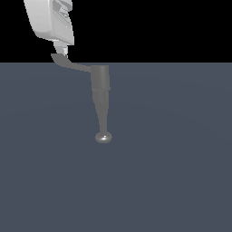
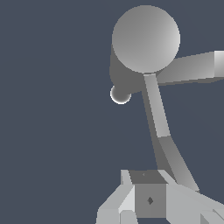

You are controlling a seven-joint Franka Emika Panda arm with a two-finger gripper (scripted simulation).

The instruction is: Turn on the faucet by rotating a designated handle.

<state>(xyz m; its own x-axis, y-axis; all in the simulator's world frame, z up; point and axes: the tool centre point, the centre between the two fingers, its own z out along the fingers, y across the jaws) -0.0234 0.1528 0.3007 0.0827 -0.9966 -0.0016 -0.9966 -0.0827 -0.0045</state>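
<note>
End effector (image 2: pixel 151 199), opening not discernible, sits at the handle's (image 1: pixel 68 64) flared tip; faucet (image 1: pixel 101 97) stands alone on the surface (image 1: pixel 181 158).

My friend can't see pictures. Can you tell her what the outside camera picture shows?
A white robot gripper reaches down from the top at the exterior view's left, its fingertips right at the flared tip of a thin grey handle. The handle sticks sideways from a grey faucet, which tapers down to a shiny knob over a plain dark floor.
</note>
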